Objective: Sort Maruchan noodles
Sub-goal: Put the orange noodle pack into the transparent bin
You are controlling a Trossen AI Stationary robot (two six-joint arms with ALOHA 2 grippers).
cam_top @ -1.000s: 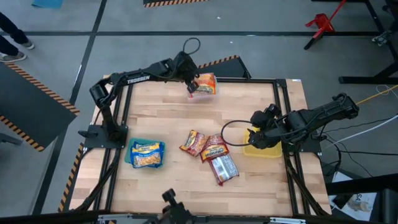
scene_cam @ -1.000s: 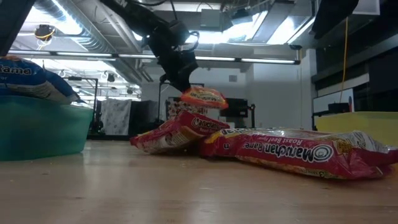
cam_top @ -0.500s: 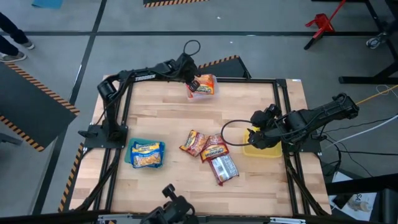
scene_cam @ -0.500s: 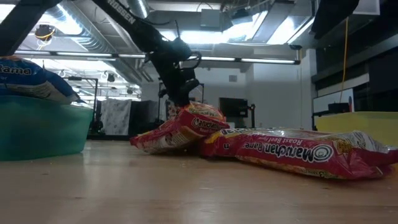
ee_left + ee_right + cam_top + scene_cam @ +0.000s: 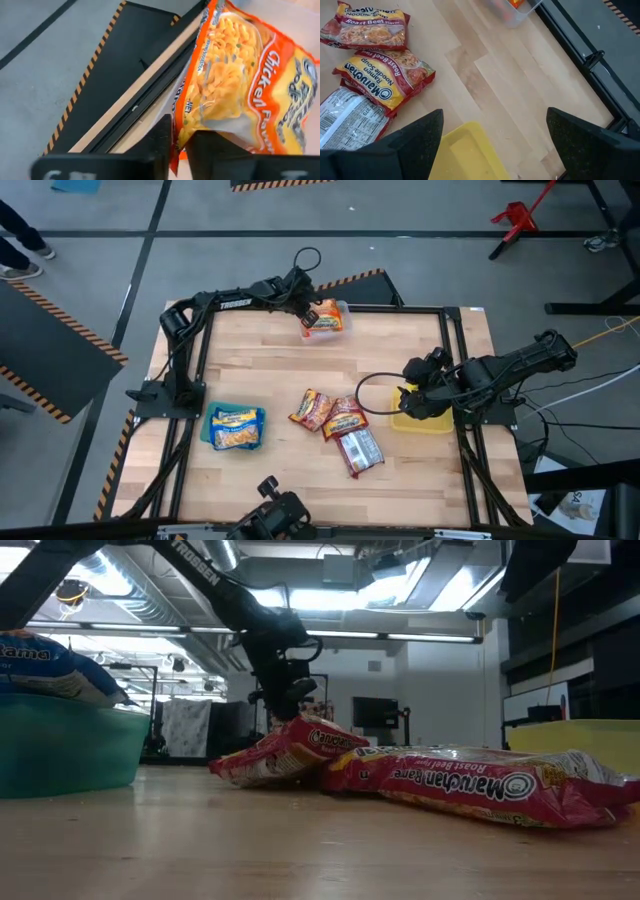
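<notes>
The tabletop point(image 5: 270, 360) was pale wood in long planks, with a black frame round it. The left hand point(image 5: 307, 311) was far out at the back edge, its arm stretched long and low. Its two dark fingers point(image 5: 162, 140) pinched one end of an orange packet point(image 5: 245, 80), a flat crinkly plastic one marked "Chicken Flavor". From above, that orange packet point(image 5: 326, 319) lay over a clear bin point(image 5: 343, 308) at the back edge, its long side running across the tabletop away from the hand.

In the middle lay three more noodle packets in a loose bunch. A red roast beef packet point(image 5: 311, 409) touched a second roast beef packet point(image 5: 344, 419), and both sat slanted. A dark red-and-white packet point(image 5: 360, 450) lay just in front of them, its long side pointing toward the front edge.

A blue-and-yellow packet point(image 5: 236, 427) rested in a shallow teal bin point(image 5: 215, 412) on the left side.

The right hand point(image 5: 411, 395) hung over a flat yellow bin point(image 5: 420, 424) on the right side, with its arm bent. Its fingers point(image 5: 415, 137) were spread wide and held nothing.
</notes>
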